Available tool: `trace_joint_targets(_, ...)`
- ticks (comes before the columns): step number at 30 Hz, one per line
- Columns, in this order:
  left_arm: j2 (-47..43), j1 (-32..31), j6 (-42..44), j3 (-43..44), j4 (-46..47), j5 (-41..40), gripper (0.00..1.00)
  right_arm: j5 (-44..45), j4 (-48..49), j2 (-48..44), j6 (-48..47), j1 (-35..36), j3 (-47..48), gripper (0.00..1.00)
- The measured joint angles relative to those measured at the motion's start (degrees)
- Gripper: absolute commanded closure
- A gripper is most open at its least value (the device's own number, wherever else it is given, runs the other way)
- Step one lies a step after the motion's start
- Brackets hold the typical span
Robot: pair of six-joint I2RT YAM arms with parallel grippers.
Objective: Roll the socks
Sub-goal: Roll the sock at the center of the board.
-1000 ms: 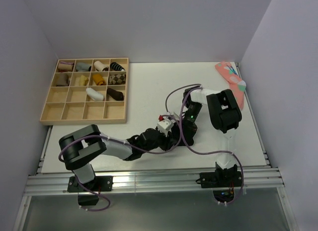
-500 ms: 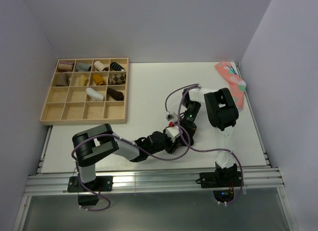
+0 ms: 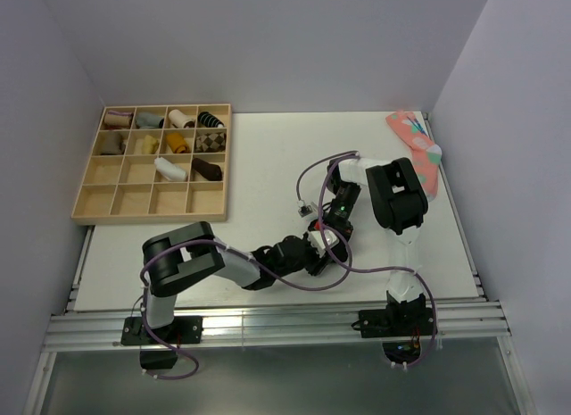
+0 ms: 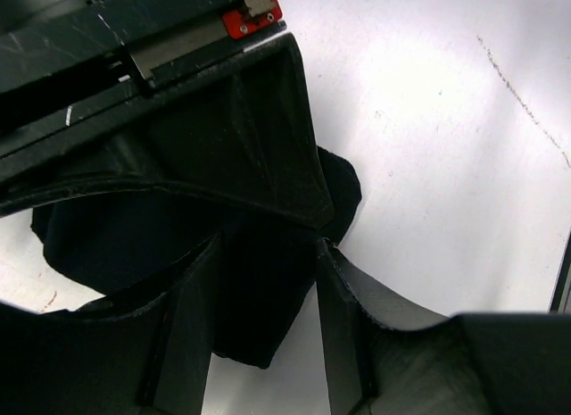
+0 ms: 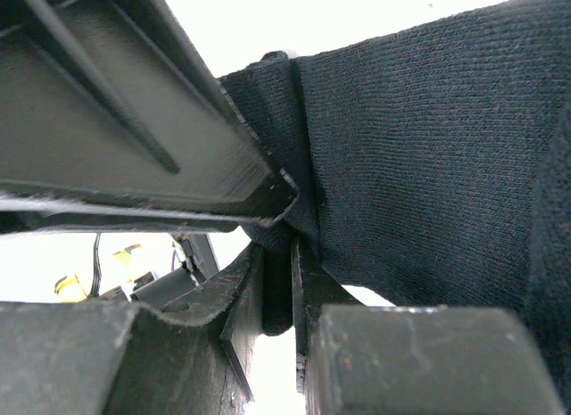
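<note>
sock (image 5: 419, 147), centre of frame: soft, limp, light knit | my right jaws pinched shut on its edge | my left jaws astride it, grip unclear | best hold: folded bulk

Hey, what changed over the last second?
The left arm swung its elbow rightward and pushed the left gripper right, closer to the right gripper; only the right jaws pinch the black sock. The right arm barely shifted. The pink sock and tray stayed put.

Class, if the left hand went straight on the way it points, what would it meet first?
The black sock, lying between the left hand's fingers; the right hand seems just beyond, though depth is unclear.
</note>
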Motion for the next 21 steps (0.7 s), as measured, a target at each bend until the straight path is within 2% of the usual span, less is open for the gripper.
trace_joint_targets(7,0.6,0.5,-0.3,0.0,0.1,1.6,0.57,0.0,0.0,0.0,0.0,0.0,0.0,0.82)
trace_joint_targets(13,0.9,2.4,-2.6,0.0,0.5,6.3,0.79,0.0,0.1,0.0,0.6,0.0,0.0,0.81)
trace_joint_targets(16,1.2,4.3,-5.2,0.0,0.9,10.8,0.84,0.0,0.1,0.0,1.1,0.0,0.0,0.79)
trace_joint_targets(21,3.1,7.3,-9.8,2.3,0.0,17.3,0.92,0.7,0.5,-0.5,2.4,-0.2,-0.2,0.71)
